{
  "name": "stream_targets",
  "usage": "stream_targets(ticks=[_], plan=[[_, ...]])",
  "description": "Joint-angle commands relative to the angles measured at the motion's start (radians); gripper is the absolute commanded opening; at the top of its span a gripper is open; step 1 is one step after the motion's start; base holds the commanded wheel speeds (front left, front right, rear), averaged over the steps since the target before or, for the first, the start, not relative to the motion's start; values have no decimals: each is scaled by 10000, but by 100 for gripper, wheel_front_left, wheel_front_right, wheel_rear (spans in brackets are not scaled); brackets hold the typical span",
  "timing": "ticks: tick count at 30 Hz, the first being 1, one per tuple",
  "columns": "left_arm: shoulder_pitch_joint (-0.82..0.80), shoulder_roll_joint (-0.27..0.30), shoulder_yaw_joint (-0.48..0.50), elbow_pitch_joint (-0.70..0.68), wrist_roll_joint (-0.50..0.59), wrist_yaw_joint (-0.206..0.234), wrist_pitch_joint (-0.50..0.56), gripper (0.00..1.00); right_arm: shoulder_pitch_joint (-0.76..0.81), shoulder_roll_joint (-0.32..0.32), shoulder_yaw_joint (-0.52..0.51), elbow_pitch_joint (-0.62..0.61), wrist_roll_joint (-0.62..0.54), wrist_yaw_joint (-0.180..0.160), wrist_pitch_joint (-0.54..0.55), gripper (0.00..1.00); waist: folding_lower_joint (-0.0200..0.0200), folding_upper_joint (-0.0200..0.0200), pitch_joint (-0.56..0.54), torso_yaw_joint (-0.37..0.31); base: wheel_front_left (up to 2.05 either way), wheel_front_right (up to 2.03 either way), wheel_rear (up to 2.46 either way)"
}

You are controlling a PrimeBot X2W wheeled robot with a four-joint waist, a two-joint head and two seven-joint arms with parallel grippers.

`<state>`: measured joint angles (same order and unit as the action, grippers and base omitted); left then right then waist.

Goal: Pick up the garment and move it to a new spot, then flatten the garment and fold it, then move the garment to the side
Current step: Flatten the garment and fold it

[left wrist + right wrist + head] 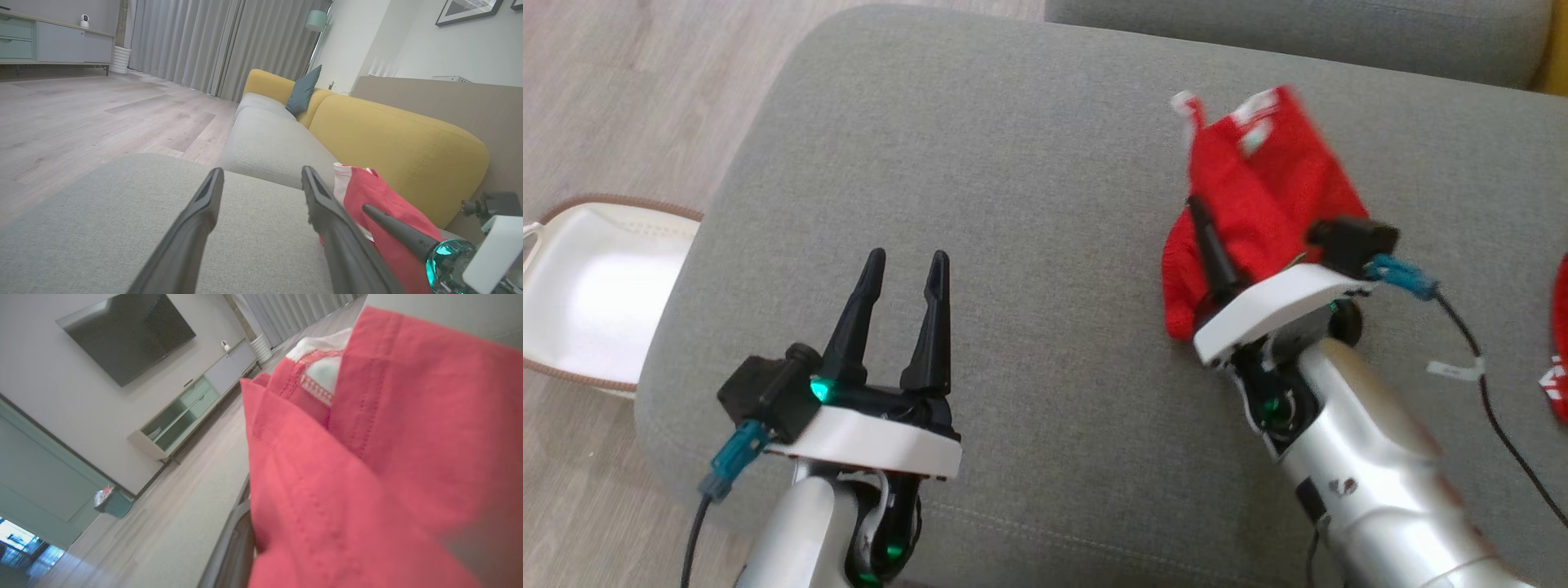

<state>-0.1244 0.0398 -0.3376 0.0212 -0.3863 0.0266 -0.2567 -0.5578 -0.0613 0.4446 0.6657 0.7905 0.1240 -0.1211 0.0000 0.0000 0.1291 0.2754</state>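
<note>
Two grippers, two jobs: the right gripper [1207, 214] has its fingers pinched shut on a bunch of the red garment [1262, 175]. The garment sits crumpled around the fingers over the far right of the grey cushion [1013, 163], and I'd say it's gathered up like that so it can be carried to a new spot. The left gripper [907, 265] hovers near left with fingers spread and nothing between them, probably parked clear until the flattening needs a second grip.
</note>
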Motion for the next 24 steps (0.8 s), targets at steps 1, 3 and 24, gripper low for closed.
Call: stream_targets(ticks=[1,3,24], plan=[[-160,104,319,-336,-35,16,-51,100,57,110,254,-253,-75,67,49,0,0,0,3,36,0,0,0],[-152,104,303,-338,-47,24,-51,100,129,110,549,-163,-157,67,198,0,0,0,2,83,0,0,0],[-4,104,348,-291,-82,111,-51,100,-326,110,1126,1672,-2876,67,-436,100,0,0,-211,-263,0,0,0]])
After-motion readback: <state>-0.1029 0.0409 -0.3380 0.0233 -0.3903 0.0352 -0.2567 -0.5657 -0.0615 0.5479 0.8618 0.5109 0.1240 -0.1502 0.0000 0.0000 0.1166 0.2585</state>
